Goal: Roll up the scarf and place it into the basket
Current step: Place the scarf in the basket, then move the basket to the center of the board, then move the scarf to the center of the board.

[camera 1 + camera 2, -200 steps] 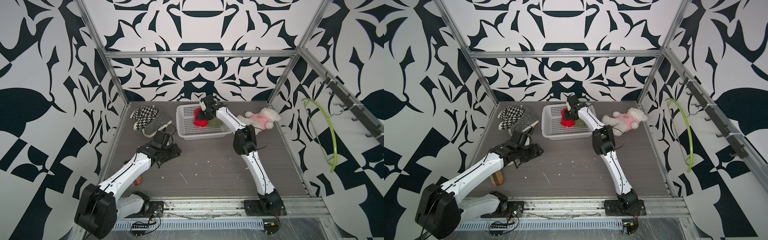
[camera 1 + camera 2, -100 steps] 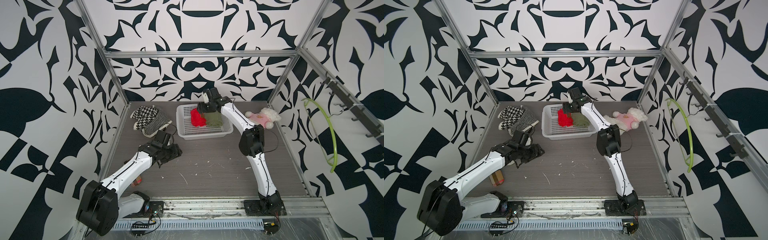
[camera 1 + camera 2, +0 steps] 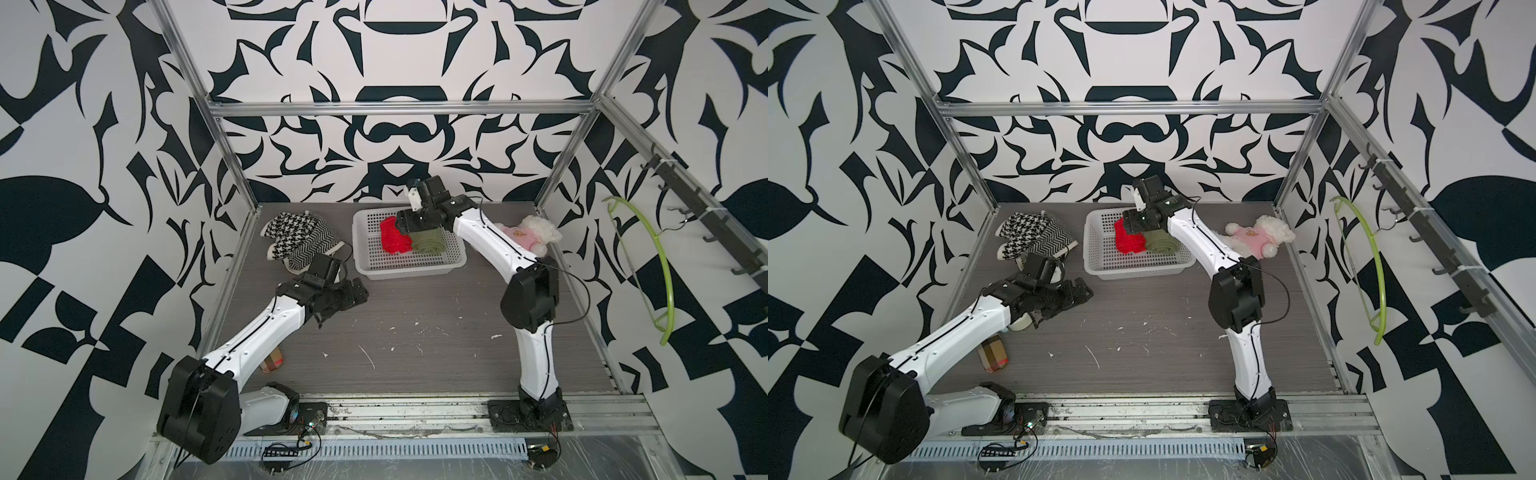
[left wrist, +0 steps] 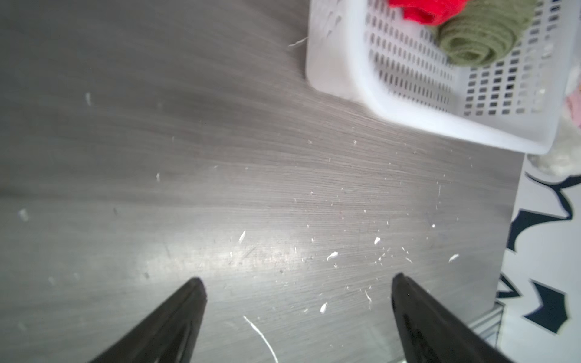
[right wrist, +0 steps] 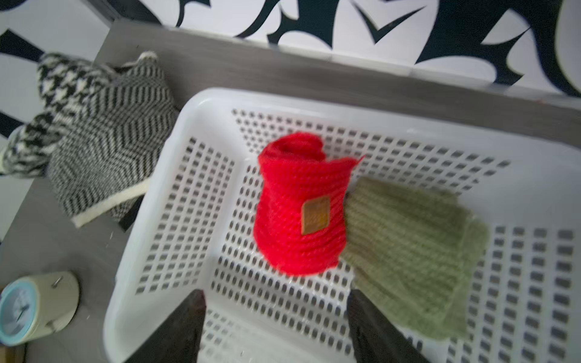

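Right wrist view: right hand [image 5: 276, 295], spread and empty, hangs over the basket [image 5: 151, 251]; low retreat may snag, unroll the scarf [image 5: 298, 204].

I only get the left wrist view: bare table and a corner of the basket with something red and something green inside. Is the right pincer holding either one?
Observer: No. The right pincer hangs open over the basket, with nothing between its fingers.
Operator: Is the red thing rolled up?
Observer: Yes. The red scarf lies in the basket as a roll, touching the green roll.
Operator: Any scarf outside the basket?
Observer: A black-and-white scarf lies on the table beside the basket, on the left arm's side.
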Action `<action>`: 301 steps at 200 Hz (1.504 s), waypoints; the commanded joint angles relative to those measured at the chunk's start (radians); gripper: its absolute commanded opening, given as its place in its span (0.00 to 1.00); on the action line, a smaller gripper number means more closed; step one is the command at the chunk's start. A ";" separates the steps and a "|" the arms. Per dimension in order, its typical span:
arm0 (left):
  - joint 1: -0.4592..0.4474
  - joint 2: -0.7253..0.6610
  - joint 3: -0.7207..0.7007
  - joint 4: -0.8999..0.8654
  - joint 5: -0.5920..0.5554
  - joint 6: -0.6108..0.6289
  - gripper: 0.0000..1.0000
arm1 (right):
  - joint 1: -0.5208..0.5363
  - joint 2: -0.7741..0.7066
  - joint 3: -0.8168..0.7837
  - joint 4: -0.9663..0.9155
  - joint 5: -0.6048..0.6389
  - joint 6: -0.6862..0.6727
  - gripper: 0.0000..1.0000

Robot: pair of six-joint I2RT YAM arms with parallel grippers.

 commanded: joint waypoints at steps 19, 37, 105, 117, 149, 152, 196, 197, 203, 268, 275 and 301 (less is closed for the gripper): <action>0.107 0.036 0.105 -0.040 -0.062 0.074 0.99 | 0.200 -0.230 -0.328 -0.022 0.045 0.082 0.74; 0.226 0.067 0.181 -0.069 -0.043 0.110 0.99 | 0.260 -0.298 -0.485 0.019 0.057 0.158 0.74; 0.463 0.412 0.494 0.024 -0.072 0.137 0.99 | 0.205 -0.176 -0.522 0.135 0.043 0.143 0.74; 0.480 0.482 0.568 0.013 -0.082 0.136 0.99 | 0.172 -0.139 -0.493 0.162 0.033 0.128 0.74; 0.509 0.654 0.722 0.016 -0.070 0.111 0.99 | 0.102 -0.053 -0.398 0.177 -0.012 0.097 0.73; 0.509 0.667 0.736 0.016 -0.070 0.106 0.99 | 0.100 -0.048 -0.393 0.176 -0.014 0.094 0.73; 0.506 0.883 0.880 -0.058 0.018 0.105 0.99 | 0.097 -0.117 -0.438 0.186 -0.041 0.088 0.73; 0.505 0.886 0.878 -0.057 0.024 0.106 0.99 | 0.097 -0.119 -0.439 0.186 -0.040 0.087 0.73; 0.499 0.894 0.860 -0.044 0.047 0.105 0.99 | 0.097 -0.130 -0.449 0.182 -0.039 0.091 0.73; 0.341 0.744 0.502 0.046 0.131 0.116 0.00 | 0.098 -0.303 -0.612 0.180 -0.015 0.126 0.73; 0.323 0.709 0.467 0.043 0.126 0.115 0.00 | 0.098 -0.331 -0.632 0.178 -0.007 0.130 0.73; 0.242 0.550 0.360 -0.038 0.057 0.097 0.00 | 0.098 -0.448 -0.699 0.160 0.016 0.139 0.73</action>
